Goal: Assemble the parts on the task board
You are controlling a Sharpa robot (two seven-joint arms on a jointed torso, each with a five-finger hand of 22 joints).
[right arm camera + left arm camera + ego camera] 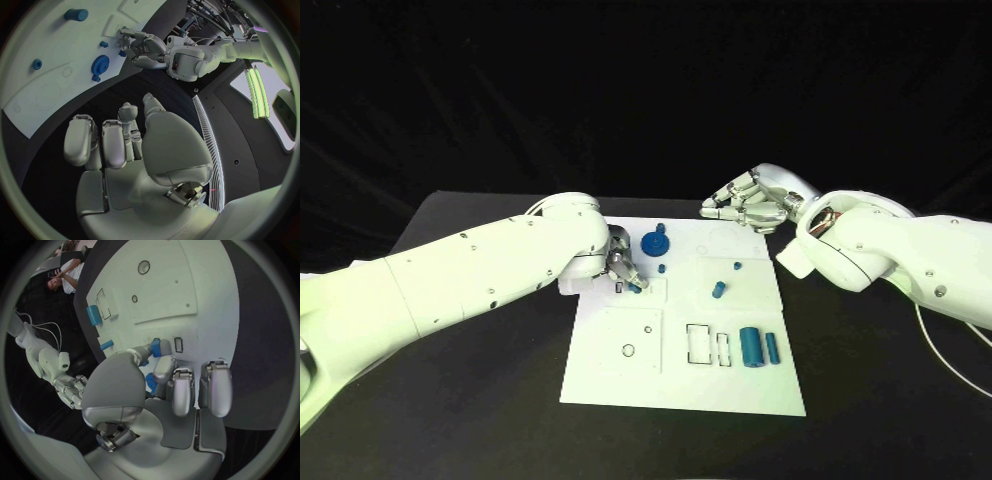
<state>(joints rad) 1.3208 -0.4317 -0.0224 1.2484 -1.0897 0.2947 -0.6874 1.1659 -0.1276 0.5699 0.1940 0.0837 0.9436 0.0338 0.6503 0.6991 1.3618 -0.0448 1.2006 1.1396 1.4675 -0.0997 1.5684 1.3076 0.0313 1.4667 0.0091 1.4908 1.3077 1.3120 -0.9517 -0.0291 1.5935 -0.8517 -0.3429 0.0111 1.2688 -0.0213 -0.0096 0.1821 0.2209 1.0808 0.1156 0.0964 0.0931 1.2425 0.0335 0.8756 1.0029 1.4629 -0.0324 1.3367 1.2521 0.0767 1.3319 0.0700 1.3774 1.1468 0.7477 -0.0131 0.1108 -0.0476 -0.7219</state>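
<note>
In the head view the white task board (678, 370) fills the centre of the frame, and the left hand (620, 266) sits at the board's upper left, pinching a small blue part (635, 287) between fingertips and thumb just beside a dark rectangular slot. The left wrist view shows the same small blue part (155, 347) held at the fingertips beside that slot (178, 344). The right hand (746, 208) hovers off the board's upper right edge, fingers curled inward and holding nothing. Other pieces lie loose: a blue gear (655, 244) near the top centre, a short blue peg (718, 290) right of centre, and a blue cylinder (750, 346) at lower right.

The held part looks light, rigid and smooth, probably moulded plastic, so it may slip or twist under a light pinch. Holding it by its flat sides, well clear of the end going into the slot, seems safest
</note>
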